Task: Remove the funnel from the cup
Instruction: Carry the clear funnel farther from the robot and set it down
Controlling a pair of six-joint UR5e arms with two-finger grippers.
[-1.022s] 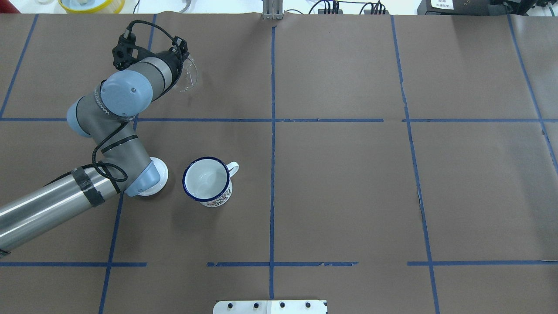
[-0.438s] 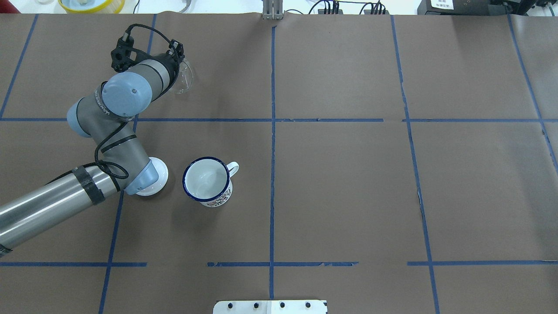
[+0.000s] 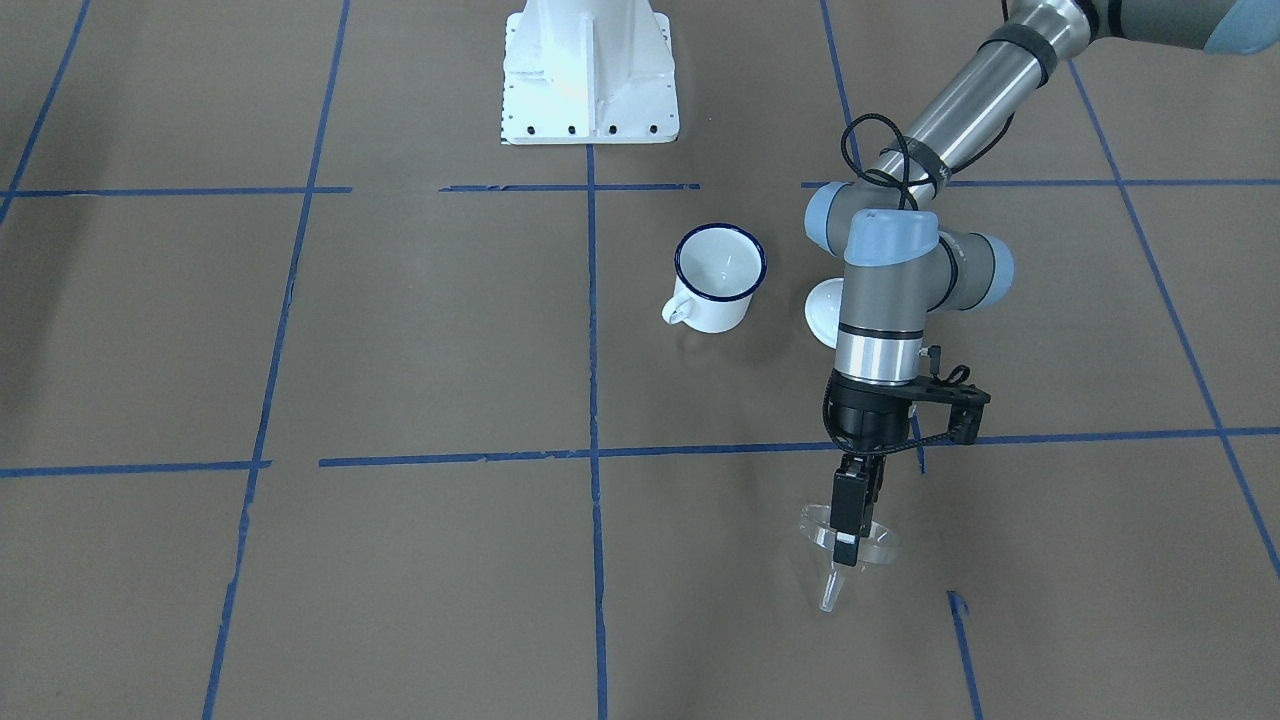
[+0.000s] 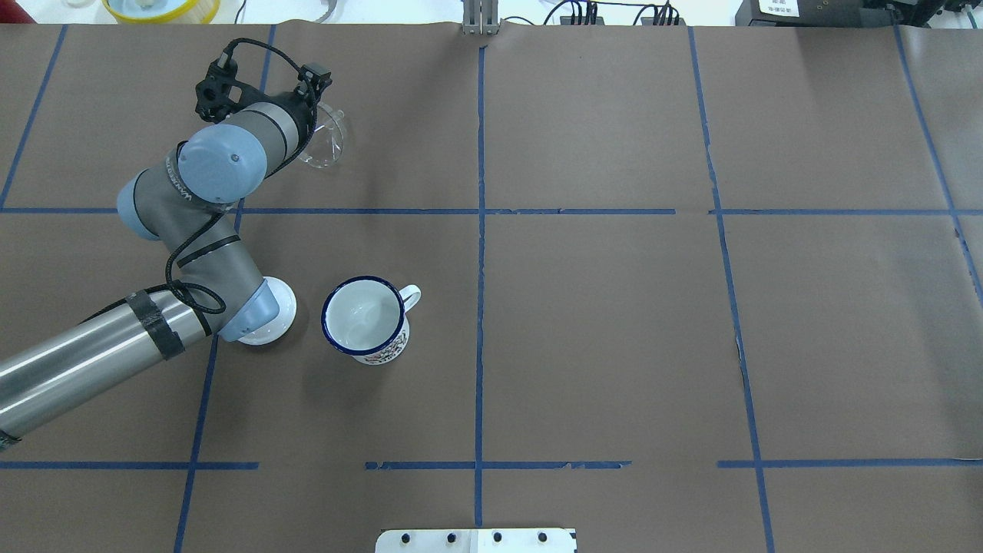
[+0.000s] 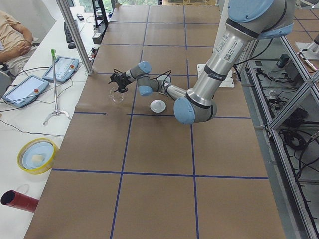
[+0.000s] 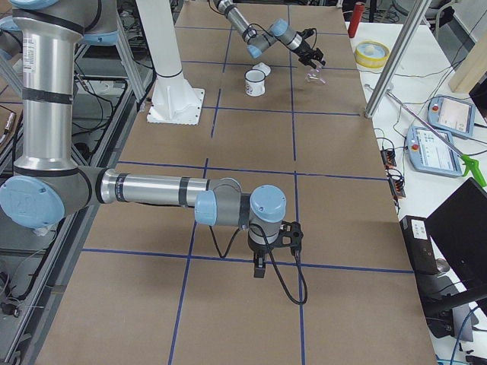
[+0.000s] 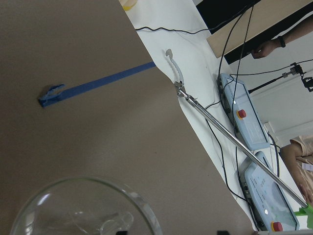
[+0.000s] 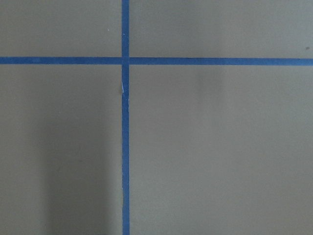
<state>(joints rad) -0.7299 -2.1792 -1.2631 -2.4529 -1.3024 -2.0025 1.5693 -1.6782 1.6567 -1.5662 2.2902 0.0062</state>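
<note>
The clear funnel (image 3: 874, 542) is tilted at my opening left gripper (image 3: 847, 548), spout down, over the brown table on its far left part. The gripper is letting go of the funnel's rim. In the overhead view the funnel (image 4: 329, 138) sticks out from under the left wrist, and its rim fills the bottom of the left wrist view (image 7: 83, 210). The white cup (image 4: 365, 319) with the dark blue rim stands upright and empty, well apart from the funnel; it also shows in the front-facing view (image 3: 720, 275). My right gripper (image 6: 259, 266) shows only in the exterior right view, so I cannot tell its state.
A round white lid (image 4: 278, 315) lies left of the cup, partly under my left arm's elbow. A white base plate (image 3: 588, 75) sits at the table's robot side. Blue tape lines cross the brown paper. Tablets, cables and a yellow bowl (image 4: 161, 8) lie beyond the far edge.
My left wrist has shifted slightly back and forth and the gripper is now letting go of the funnel. The cup and lid have not moved.
</note>
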